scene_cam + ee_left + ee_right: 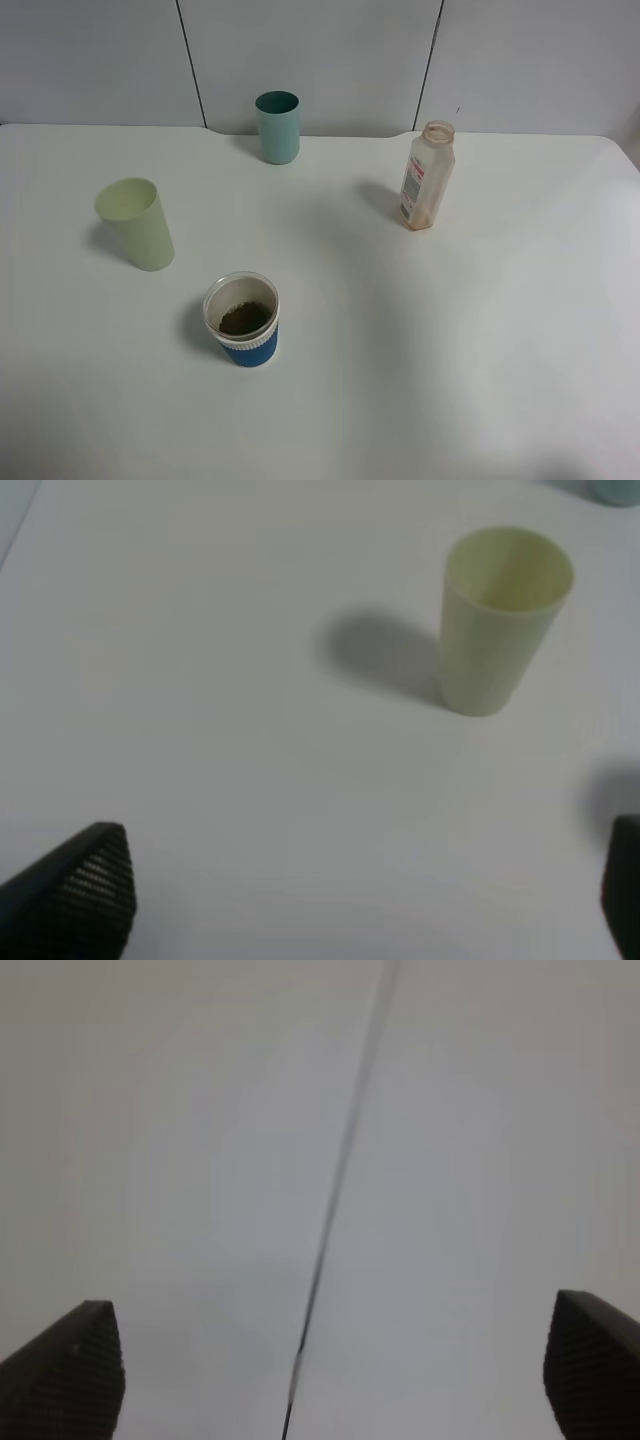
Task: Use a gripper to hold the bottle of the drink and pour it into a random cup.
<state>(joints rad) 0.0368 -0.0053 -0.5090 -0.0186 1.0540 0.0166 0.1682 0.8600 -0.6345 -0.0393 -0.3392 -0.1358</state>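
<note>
While both arms stayed outside the high view, the right end effector (pixel 330 1370) stood wide open, holding nothing, facing a seamed wall; the bottle (pixel 427 176) stood upright on the worktop (pixel 480 350), well apart from the cup (pixel 242 320)

Each end effector (pixel 330 1360) shows black, finely ribbed, wedge-shaped fingertips (pixel 85 885).

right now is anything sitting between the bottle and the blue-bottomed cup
Nothing visible does. The bottle stands upright at the back right, the blue-bottomed cup at the front left, and only bare table lies between them. The teal cup and pale-green cup stand off that line.
</note>
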